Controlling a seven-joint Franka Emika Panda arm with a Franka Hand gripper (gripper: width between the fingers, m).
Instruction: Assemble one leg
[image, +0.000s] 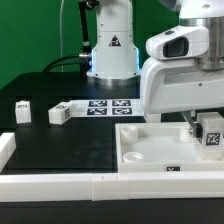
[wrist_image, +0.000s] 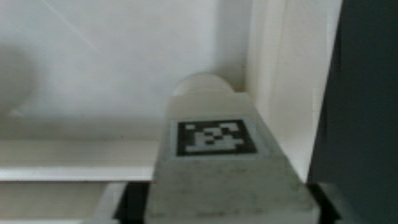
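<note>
My gripper (image: 208, 138) is shut on a white leg (image: 211, 133) with a square tag and holds it upright over the right edge of the large white tray-like panel (image: 150, 150). In the wrist view the leg (wrist_image: 214, 150) fills the middle between the dark fingers (wrist_image: 134, 200), its rounded tip pointing at the panel's raised inner rim (wrist_image: 267, 60). Three more legs lie on the black mat: one (image: 59, 114) just behind the panel, two (image: 22, 108) at the exterior view's left.
The marker board (image: 108, 105) lies behind the panel, in front of the robot base (image: 112, 50). A white rail (image: 60, 185) runs along the front, with a white block (image: 5, 148) at the exterior view's left.
</note>
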